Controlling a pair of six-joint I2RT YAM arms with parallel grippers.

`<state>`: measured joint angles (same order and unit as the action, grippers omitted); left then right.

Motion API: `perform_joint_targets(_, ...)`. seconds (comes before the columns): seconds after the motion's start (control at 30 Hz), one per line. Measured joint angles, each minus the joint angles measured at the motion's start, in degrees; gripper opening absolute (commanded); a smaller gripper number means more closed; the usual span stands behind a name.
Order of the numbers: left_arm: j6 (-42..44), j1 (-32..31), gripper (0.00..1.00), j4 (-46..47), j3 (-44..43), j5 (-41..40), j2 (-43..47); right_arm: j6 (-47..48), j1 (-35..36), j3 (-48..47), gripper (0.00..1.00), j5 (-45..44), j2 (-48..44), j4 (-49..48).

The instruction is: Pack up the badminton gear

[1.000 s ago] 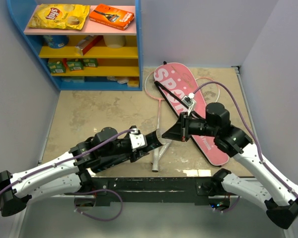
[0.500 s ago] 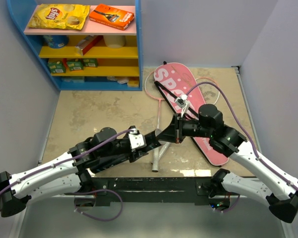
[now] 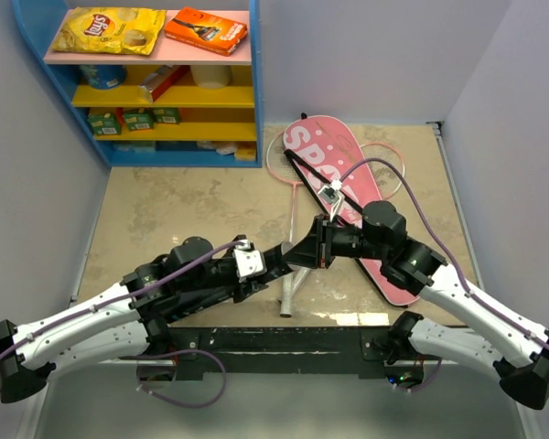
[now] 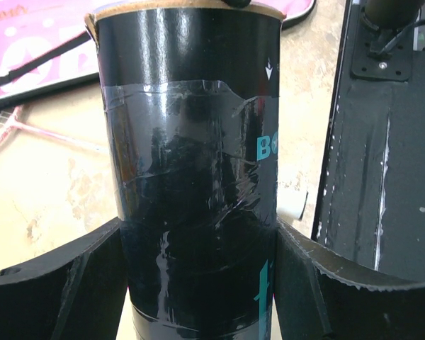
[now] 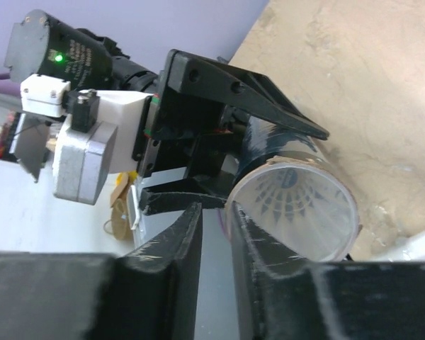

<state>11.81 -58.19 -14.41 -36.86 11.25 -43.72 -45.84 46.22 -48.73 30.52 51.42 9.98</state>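
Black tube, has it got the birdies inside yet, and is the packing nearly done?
Partly. A feather shuttlecock shows inside the black tube; how many, I can't tell. In hand: the left gripper clamps the tube while the right gripper sits at its end. Left: both rackets lie on the table by the pink bag, not inside it.

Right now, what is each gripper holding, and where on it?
Left gripper clamps the black tube by its side wall, a finger either side. Right gripper is at its open rim; a pinch there cannot be told.
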Motion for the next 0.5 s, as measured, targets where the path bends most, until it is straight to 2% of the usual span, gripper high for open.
perform_joint_targets(0.2,0.0,0.0,0.0,-2.1,0.1,-0.2,0.8,-2.9,0.8,3.3,0.4,0.4,-0.2,-6.6)
perform_joint_targets(0.5,0.0,0.0,0.0,-2.9,0.2,-0.3,2.3,-6.1,1.0,5.2,0.41,-1.5,0.8,-12.7)
